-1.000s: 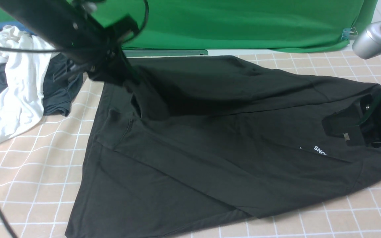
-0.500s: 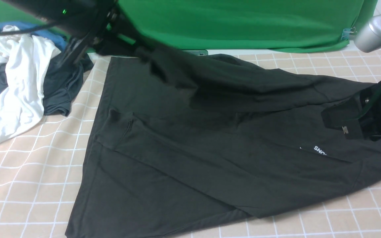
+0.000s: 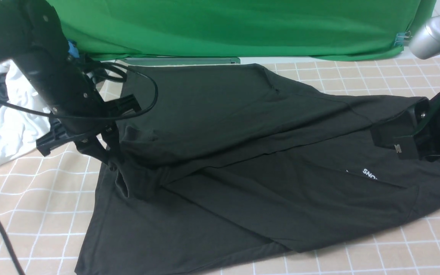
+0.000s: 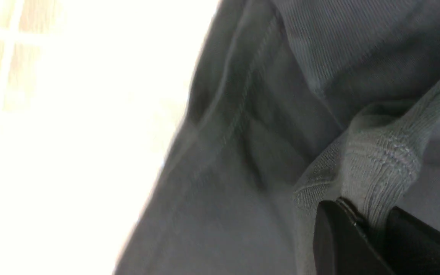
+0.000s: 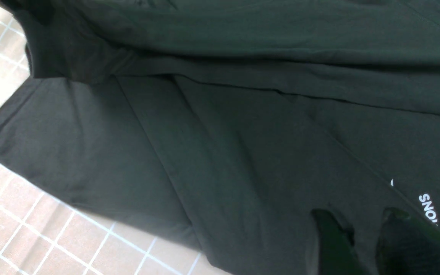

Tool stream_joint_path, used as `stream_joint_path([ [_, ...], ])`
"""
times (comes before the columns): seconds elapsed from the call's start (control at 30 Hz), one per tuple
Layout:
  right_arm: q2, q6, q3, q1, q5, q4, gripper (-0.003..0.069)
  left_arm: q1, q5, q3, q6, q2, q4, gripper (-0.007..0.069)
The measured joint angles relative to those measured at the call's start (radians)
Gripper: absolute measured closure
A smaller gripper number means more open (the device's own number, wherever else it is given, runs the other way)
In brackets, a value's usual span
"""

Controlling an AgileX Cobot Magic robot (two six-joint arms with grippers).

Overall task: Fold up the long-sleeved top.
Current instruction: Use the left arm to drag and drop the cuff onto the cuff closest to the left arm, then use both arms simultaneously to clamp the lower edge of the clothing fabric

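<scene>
Your left gripper (image 3: 111, 162) is pinched on the ribbed sleeve cuff (image 4: 380, 160), low over the hem end of the black long-sleeved top (image 3: 281, 191). The top lies lengthwise across the checked tablecloth (image 3: 33, 214), hem left, chest print (image 3: 369, 173) right. The sleeve runs from those fingers toward your right gripper (image 3: 386, 141), whose fingers are slightly apart and hold nothing.

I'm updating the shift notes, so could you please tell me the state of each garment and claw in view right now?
long-sleeved top: spread on the table, one sleeve drawn across its body.
left claw: shut on the top's ribbed cuff.
right claw: open, over the top beside its chest print.
white shirt: crumpled in a heap.
</scene>
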Motion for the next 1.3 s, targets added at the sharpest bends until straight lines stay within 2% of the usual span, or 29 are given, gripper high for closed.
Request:
stream_joint_path([
  [0.27, 0.0, 0.0, 0.0, 0.0, 0.0, 0.0, 0.0442, 0.0, -0.035, 0.0, 0.011, 0.016, 0.13, 0.0584],
  [0.37, 0.0, 0.0, 0.0, 0.0, 0.0, 0.0, 0.044, 0.0, -0.044, 0.0, 0.012, 0.016, 0.173, 0.0548],
  [0.47, 0.0, 0.0, 0.0, 0.0, 0.0, 0.0, 0.0435, 0.0, -0.046, 0.0, 0.028, 0.016, 0.174, 0.0477],
  [0.6, 0.0, 0.0, 0.0, 0.0, 0.019, 0.0, 0.0428, 0.0, -0.004, -0.029, 0.042, 0.017, 0.192, 0.0292],
  [0.7, 0.0, 0.0, 0.0, 0.0, 0.033, -0.002, 0.0425, 0.0, 0.028, -0.114, 0.042, 0.01, 0.274, 0.0138],
  [0.77, 0.0, 0.0, 0.0, 0.0, 0.038, -0.003, 0.0425, 0.0, 0.03, -0.168, 0.043, -0.007, 0.303, 0.0062],
  [0.9, 0.0, 0.0, 0.0, 0.0, 0.057, -0.004, 0.0424, 0.0, 0.028, -0.225, 0.047, -0.072, 0.302, 0.0002],
  [1.0, 0.002, 0.0, 0.0, 0.0, 0.06, -0.004, 0.0424, 0.0, 0.033, -0.227, 0.051, -0.123, 0.244, 0.0014],
  [1.13, 0.012, 0.0, 0.0, 0.0, 0.06, -0.004, 0.0433, -0.001, 0.035, -0.203, 0.095, -0.147, 0.062, 0.0103],
  [1.2, 0.018, 0.0, 0.0, 0.0, 0.06, -0.004, 0.0447, -0.02, 0.034, -0.172, 0.151, -0.124, -0.031, 0.0223],
  [1.23, 0.021, 0.0, 0.0, 0.0, 0.06, -0.004, 0.045, -0.032, 0.033, -0.166, 0.174, -0.11, -0.046, 0.0273],
  [1.27, 0.027, 0.0, 0.0, 0.0, 0.063, -0.005, 0.0452, -0.048, 0.033, -0.165, 0.213, -0.081, -0.057, 0.0365],
  [1.3, 0.03, 0.0, 0.0, 0.0, 0.067, -0.005, 0.0453, -0.059, 0.028, -0.165, 0.248, -0.064, -0.065, 0.0419],
])
